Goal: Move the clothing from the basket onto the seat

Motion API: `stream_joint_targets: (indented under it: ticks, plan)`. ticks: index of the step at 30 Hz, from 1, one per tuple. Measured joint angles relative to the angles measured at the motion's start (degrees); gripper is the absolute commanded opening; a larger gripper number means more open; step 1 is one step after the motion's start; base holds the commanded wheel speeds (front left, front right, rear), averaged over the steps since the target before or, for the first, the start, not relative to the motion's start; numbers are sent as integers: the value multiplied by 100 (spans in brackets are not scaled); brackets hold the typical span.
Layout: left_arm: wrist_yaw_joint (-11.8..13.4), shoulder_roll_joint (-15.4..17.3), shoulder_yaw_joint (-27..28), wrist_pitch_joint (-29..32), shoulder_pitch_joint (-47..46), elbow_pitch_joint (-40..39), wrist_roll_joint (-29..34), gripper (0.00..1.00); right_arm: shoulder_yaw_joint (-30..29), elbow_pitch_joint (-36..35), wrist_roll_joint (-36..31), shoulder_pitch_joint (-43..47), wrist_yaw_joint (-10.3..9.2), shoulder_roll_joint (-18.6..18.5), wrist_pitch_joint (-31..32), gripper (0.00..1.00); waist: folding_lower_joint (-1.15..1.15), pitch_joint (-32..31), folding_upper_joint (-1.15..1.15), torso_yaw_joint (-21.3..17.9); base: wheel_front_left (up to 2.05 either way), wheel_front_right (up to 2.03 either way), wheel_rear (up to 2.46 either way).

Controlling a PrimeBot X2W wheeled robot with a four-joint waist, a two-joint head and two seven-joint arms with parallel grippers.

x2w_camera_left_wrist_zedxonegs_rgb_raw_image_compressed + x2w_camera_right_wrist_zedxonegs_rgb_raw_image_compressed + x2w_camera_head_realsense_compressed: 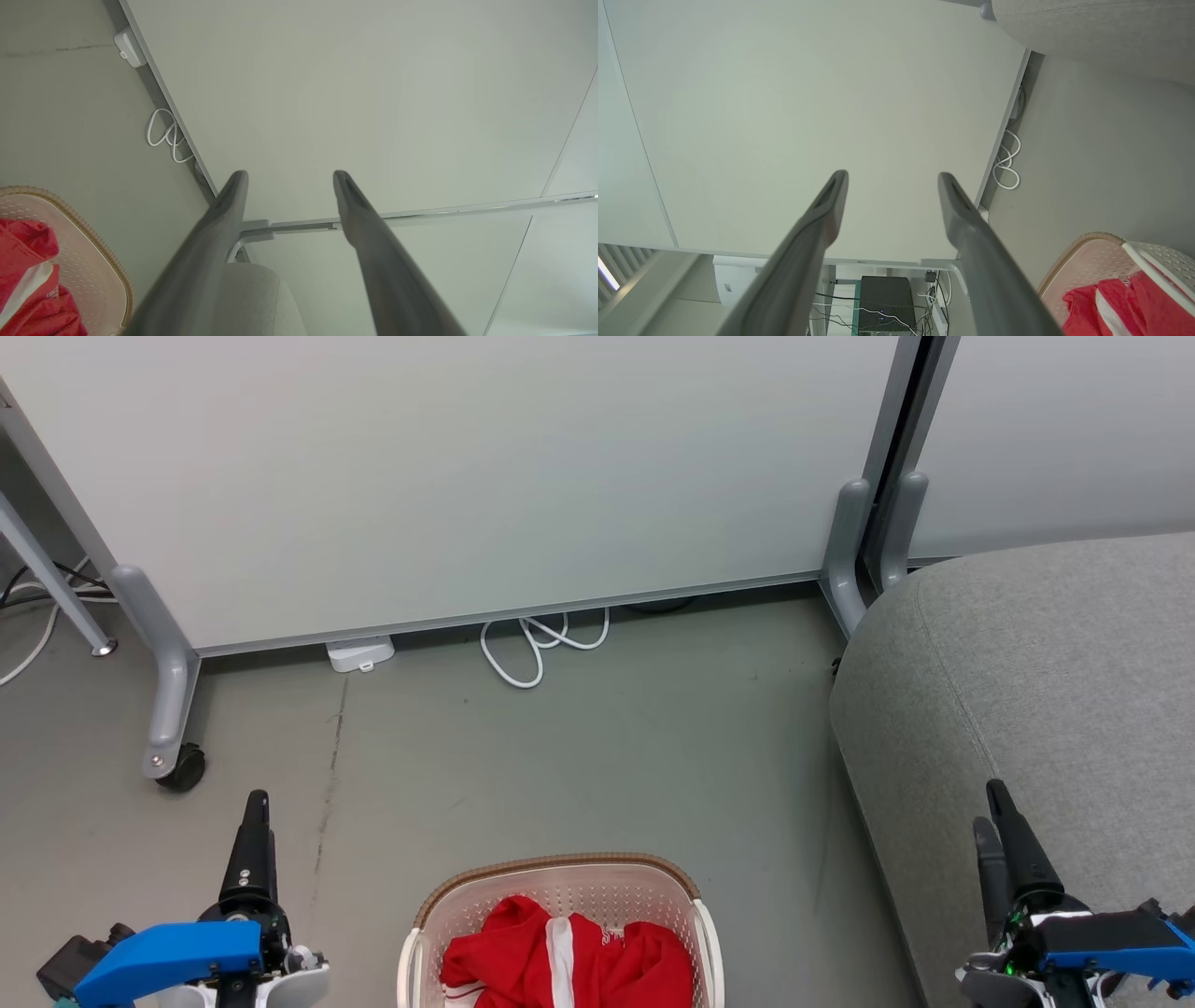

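Bright red fabric clothing (523,952) w/ white stripes lies bunched inside the cream perforated plastic basket (560,864) w/ brown woven rim. The big grey upholstered seat (1055,663) stands right of the basket, apart from it. The left gripper (289,173) hangs left of the basket and the right gripper (892,173) right of it, over the seat's edge, both w/ fingers spread wide, gripping nothing.

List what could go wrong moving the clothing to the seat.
1. The clothing lies bunched in the basket; a pinch may catch one fold, so it could trail or drop on the floor before reaching the seat.
2. The open left gripper or right gripper might snag the basket's perforated wall and drag it.
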Motion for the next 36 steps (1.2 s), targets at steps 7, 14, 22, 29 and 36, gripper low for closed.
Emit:
stream_joint_targets:
  ticks: [7, 14, 22, 29, 36]
  plan:
    - [32, 1, -67, -162, -59, -141, 764, 100, 138, -149, -833, -52, 0, -1, -165, 100, 0, 27, 0, 11, 0, 0, 0]
    - [153, 3, -164, -325, -107, -307, 1526, 100, 274, -247, -1613, -82, 0, -2, -333, 100, 0, 48, 0, 28, 0, 0, 0]
    - [281, 5, -337, -499, -127, -425, 2473, 100, 393, -323, -2381, -98, 0, -4, -499, 100, 0, 62, 0, 49, 0, 0, 0]
    - [352, 10, -505, -624, -153, -457, 3214, 100, 527, -335, -3031, -141, 0, -7, -627, 100, 0, 81, 0, 70, 0, 0, 0]
    - [386, 13, -655, -756, -163, -480, 3921, 100, 646, -333, -3604, -153, 1, -9, -764, 100, 0, 95, 0, 82, 0, 0, 0]
